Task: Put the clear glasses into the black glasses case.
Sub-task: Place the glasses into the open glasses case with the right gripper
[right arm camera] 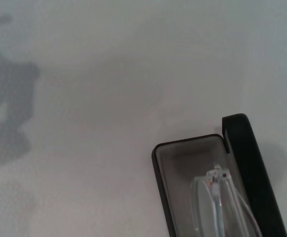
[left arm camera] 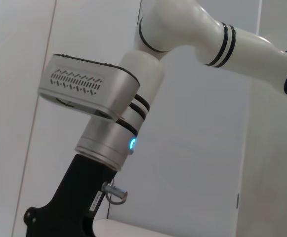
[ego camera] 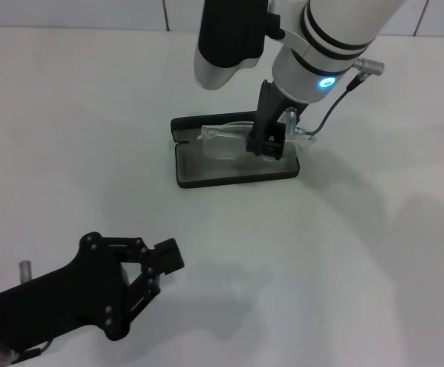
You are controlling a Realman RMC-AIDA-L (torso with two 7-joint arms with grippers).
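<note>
text: none readable | label on right arm's black mount (left arm camera: 97,200): print too small to read

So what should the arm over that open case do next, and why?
Probably open the right gripper and let go: the clear glasses are already held above the open black glasses case, over its grey lining. The left gripper moves far off above the table.

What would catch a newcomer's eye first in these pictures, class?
The right gripper reaches down over the open black glasses case at the far middle of the white table, with the clear glasses held over the grey-lined tray. The left gripper moves near the front left, jaws nearly shut.
</note>
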